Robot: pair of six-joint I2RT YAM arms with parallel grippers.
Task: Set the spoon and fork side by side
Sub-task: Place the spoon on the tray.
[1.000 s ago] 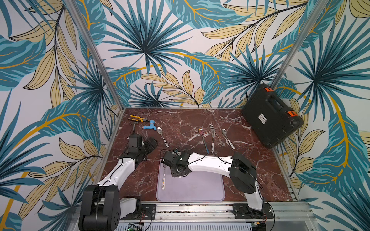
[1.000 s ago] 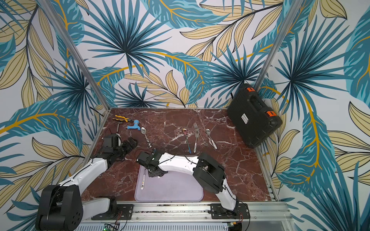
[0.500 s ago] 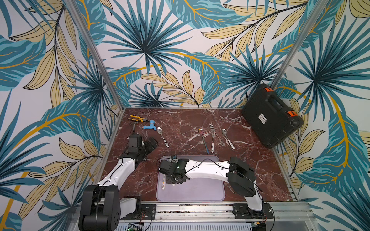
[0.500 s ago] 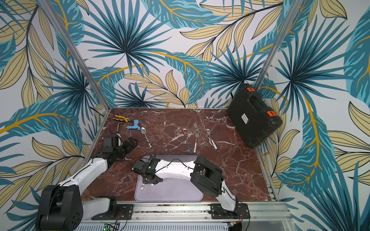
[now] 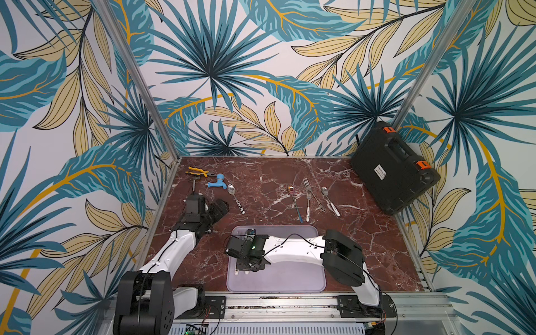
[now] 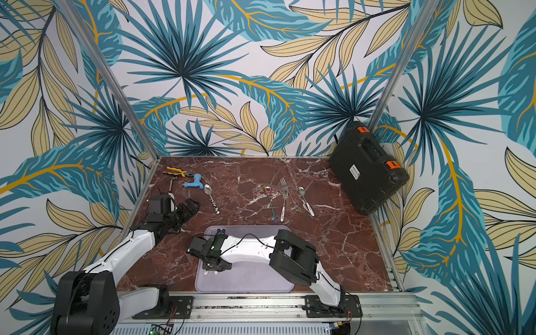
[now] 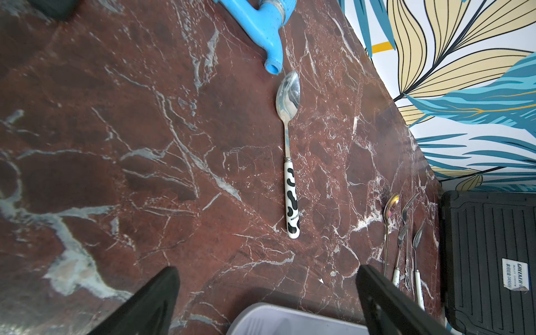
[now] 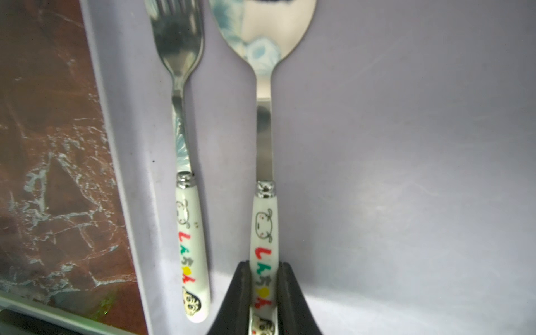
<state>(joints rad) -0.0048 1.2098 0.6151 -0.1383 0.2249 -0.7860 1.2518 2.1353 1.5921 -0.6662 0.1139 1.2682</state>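
Note:
A lilac tray [image 8: 406,174] holds a fork [image 8: 181,116] and a spoon [image 8: 264,139], both with white handles bearing coloured letters. They lie parallel, a small gap apart, with the fork nearer the tray's left rim. My right gripper [image 8: 264,269] is shut on the spoon's handle, low over the tray [image 5: 290,278]. In both top views the right gripper [image 5: 246,265] [image 6: 214,265] hides most of both pieces. My left gripper [image 7: 266,269] stands open and empty above the marble, left of the tray [image 5: 219,210].
A cow-patterned spoon [image 7: 290,174] lies ahead of the left gripper, beside a blue tap [image 5: 216,184] and yellow pliers [image 5: 197,171]. Several more pieces of cutlery [image 5: 309,197] lie behind the tray. A black case [image 5: 394,168] leans in the back right corner.
The right gripper has carried the spoon towards the tray's front left and lowered it beside the fork. The left arm has not moved.

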